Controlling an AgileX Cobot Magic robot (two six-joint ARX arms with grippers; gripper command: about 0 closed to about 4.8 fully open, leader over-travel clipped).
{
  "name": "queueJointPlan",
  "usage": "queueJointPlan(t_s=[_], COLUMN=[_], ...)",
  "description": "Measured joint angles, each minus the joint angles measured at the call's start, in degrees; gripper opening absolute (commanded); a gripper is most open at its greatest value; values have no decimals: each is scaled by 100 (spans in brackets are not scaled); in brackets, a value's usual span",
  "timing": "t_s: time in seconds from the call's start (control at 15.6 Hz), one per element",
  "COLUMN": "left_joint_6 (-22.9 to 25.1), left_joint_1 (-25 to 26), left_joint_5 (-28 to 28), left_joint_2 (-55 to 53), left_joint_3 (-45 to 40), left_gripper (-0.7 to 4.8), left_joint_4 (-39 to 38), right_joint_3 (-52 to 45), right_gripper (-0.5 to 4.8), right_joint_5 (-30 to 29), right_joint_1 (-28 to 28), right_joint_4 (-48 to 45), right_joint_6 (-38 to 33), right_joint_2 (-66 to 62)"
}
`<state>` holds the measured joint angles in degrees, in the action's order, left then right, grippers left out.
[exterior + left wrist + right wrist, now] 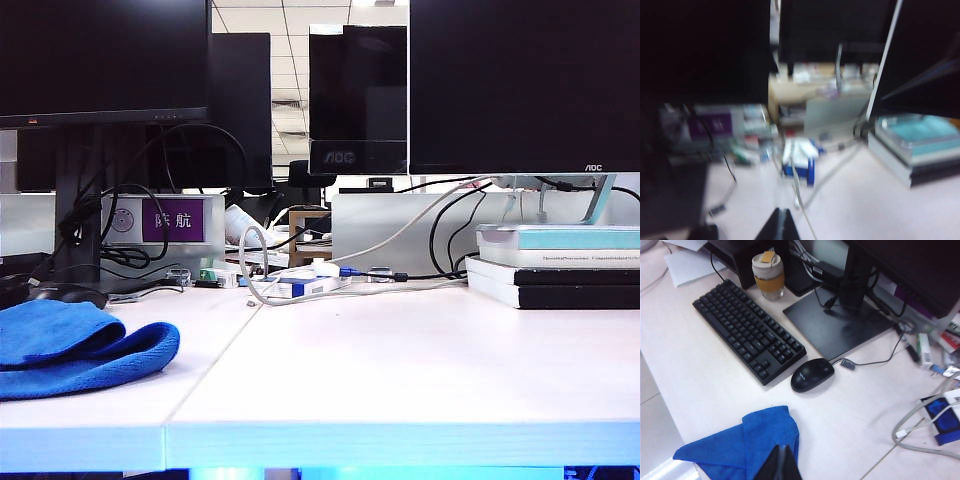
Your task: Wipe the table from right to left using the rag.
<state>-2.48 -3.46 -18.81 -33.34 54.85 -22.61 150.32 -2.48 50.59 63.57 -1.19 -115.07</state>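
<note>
The rag (75, 345) lies at the lower left of the exterior view — a bright blue, soft microfibre cloth in thick rounded folds, resting on the matte white counter (400, 370) near its front edge. Behind it at the left edge sits a low black mouse (65, 294), partly hidden. A thin seam runs up the counter from the front edge toward the middle, splitting it into two panels. In the middle at the back lies a loop of pale grey cable (262, 270) beside a small blue-and-white box (300, 287), under dark glossy monitors. At the right a stack of books (555, 265), flat and square-edged, rests on the counter. Neither arm shows in this view.

In the right wrist view the right gripper (780, 466) shows as a dark wedge at the bottom middle, its jaws pressed together on nothing, directly over the rag; it does not touch the cloth. Beyond the rag lies the rounded mouse, then a long black keyboard (747, 330) and a cup with an amber band (768, 275).

The left wrist view is blurred — the left gripper (779, 226) is a dark narrow point at the bottom edge above bare counter, jaws apparently clenched and holding nothing
</note>
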Motion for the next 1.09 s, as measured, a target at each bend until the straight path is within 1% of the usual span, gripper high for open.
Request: queueJointPlan(t_s=[0.13,0.19,0.26,0.38,0.45,0.7,0.83,0.96,1.09], left_joint_6=[-70,-87,-85,-79,-76,-96,-157,-448,-527], left_joint_1=[-24,-22,-22,-22,-22,-22,-22,-22,-22], left_joint_5=[437,748,1025,1075,1091,1091,1097,1115,1167], left_joint_2=[680,981,1290,1731,1996,2837,3237,3314,3314], left_joint_3=[0,4,9,-131,-354,-1611,-2656,-3265,-3617], left_gripper=[-6,-6,-6,-6,-6,-6,-6,-6,-6], left_joint_4=[-219,-330,-671,-1484,-1556,-1335,-929,-389,-50], right_joint_3=[-11,-11,9,4,-22,-9,-28,-28,-26], right_gripper=[-5,-5,-5,-5,-5,-5,-5,-5,-5], right_joint_5=[87,109,146,254,372,544,584,579,586], right_joint_1=[4,4,9,17,15,92,138,254,243], right_joint_4=[87,160,337,846,1099,1609,1606,1606,1606], right_joint_6=[87,304,529,533,531,507,485,450,400], right_joint_2=[232,393,590,798,909,1412,1628,1814,1937])
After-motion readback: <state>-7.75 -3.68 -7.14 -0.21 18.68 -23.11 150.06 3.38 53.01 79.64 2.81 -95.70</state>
